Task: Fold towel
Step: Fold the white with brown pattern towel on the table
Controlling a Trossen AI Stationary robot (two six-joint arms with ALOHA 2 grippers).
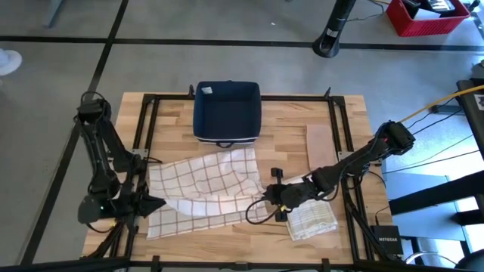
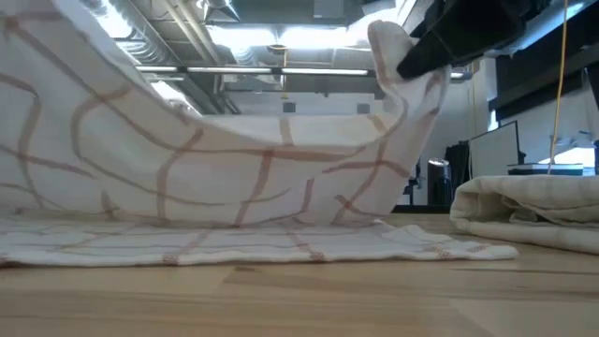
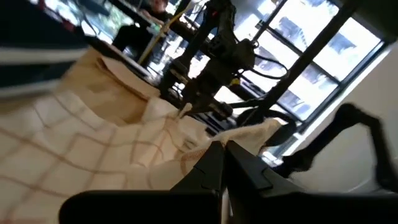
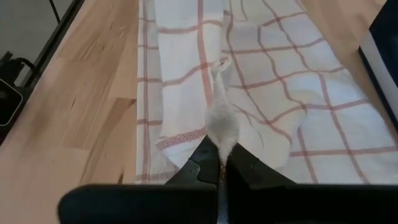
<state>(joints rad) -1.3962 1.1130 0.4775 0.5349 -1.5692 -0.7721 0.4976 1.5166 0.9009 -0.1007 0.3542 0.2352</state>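
One white, red-checked cloth towel (image 1: 203, 189), half-folded: my left hand (image 1: 155, 202) and right hand (image 1: 266, 202) each pinch a lifted corner; lay-over pending.

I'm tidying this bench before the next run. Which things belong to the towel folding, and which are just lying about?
In the job:
- checked towel
- left hand, shut on the towel
- right hand, shut on the towel

Lying about:
- folded cloth
- dark blue bin
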